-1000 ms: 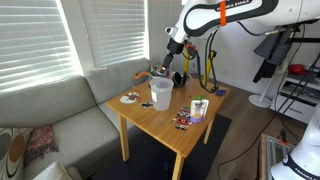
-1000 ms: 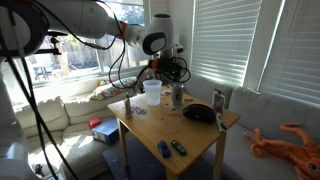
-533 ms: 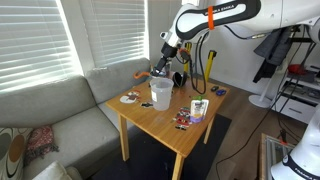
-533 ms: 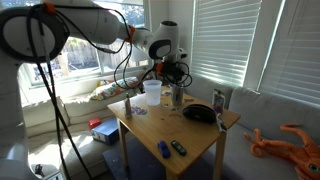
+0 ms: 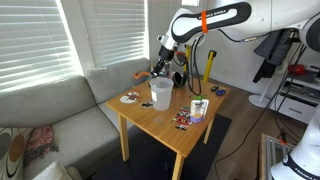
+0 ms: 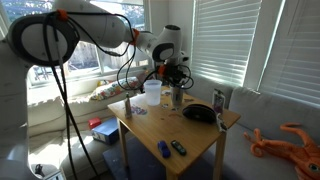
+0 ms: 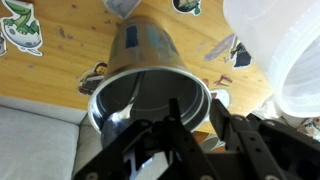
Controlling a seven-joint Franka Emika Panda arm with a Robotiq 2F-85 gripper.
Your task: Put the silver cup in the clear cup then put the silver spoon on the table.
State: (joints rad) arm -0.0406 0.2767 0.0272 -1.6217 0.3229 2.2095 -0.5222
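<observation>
Wooden worktop [image 5: 162,119] carries clear cup [image 5: 160,93]; beside it, jaws hang over silver cup [image 7: 150,70]; pinching or not, cannot tell.

Lit by daylight through white slatted blinds [image 5: 35,40], with a grey sofa [image 5: 60,118] beside the table [image 5: 160,118] and a dark rug [image 5: 150,160] below.

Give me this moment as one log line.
step: silver cup pickup | gripper: at cup rim, closure unclear | silver cup: beside clear cup, not inside
</observation>
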